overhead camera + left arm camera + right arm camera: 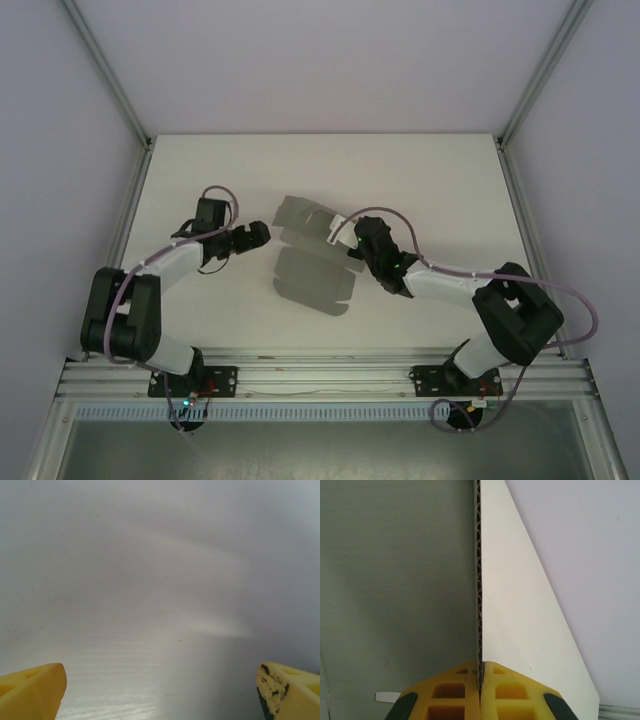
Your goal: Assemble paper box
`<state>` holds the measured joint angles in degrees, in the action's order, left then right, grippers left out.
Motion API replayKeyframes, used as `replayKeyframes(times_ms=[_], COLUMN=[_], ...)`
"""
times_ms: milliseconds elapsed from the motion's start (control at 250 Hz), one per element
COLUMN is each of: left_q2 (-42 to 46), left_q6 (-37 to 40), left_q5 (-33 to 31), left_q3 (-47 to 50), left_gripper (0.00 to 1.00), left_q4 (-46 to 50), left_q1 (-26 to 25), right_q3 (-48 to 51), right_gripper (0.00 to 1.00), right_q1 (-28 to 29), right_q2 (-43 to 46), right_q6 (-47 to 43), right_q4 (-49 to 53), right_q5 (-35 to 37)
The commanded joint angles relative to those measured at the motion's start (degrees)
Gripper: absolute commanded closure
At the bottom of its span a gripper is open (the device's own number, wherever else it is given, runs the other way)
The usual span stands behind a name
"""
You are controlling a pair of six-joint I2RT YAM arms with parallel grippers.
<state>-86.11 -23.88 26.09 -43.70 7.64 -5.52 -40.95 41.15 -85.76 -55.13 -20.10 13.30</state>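
The paper box [303, 215] is a flat grey die-cut cardboard sheet at the middle of the table, held up by its right end. My right gripper [346, 238] is shut on that end. In the right wrist view the yellow fingers [455, 692] pinch the sheet's corrugated edge [479, 580], with a grey face to the left and a pale face [520, 610] to the right. My left gripper [262, 236] sits just left of the sheet, apart from it. Its yellow fingertips [32, 692] stand wide open over bare table, nothing between them.
A similar grey shape [312, 281] lies on the white table [440, 190] in front of the sheet; I cannot tell whether it is its shadow or another part. Enclosure walls and aluminium posts [105, 70] border the table. The base rail [320, 365] runs along the near edge.
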Motion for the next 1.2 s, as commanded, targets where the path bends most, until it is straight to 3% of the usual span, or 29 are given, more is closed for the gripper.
replayKeyframes(times_ms=[0, 192, 332, 747, 967, 1195], left_q2=[-1.9, -1.2, -1.8, -3.4, -3.9, 4.4], left_q6=[1.9, -0.2, -0.2, -1.9, 0.0, 6.9], left_q5=[1.8, 10.7, 14.6, 21.8, 20.5, 10.0], left_q3=[1.1, 7.0, 9.1, 11.7, 9.5, 10.1], left_gripper=[0.04, 0.04, 0.05, 0.1, 0.17, 0.18], left_q4=[-5.9, -20.1, -25.1, -39.4, -36.4, -23.3], left_q1=[0.0, -0.1, -0.2, -1.9, -4.2, -2.1], right_q3=[-2.2, -3.5, -4.8, -7.0, -8.7, -9.7], right_gripper=[1.0, 1.0, 1.0, 1.0, 1.0, 1.0], right_q1=[-0.7, -1.7, -2.3, -2.9, -3.5, -5.2], right_q2=[0.8, -0.3, -1.5, -2.7, -2.6, -0.5], right_q6=[3.3, 5.3, 6.9, 9.1, 12.0, 11.5], right_q4=[2.7, 6.5, 8.2, 11.3, 14.3, 22.1], right_q5=[-1.6, -4.5, -6.0, -9.3, -11.3, -13.9])
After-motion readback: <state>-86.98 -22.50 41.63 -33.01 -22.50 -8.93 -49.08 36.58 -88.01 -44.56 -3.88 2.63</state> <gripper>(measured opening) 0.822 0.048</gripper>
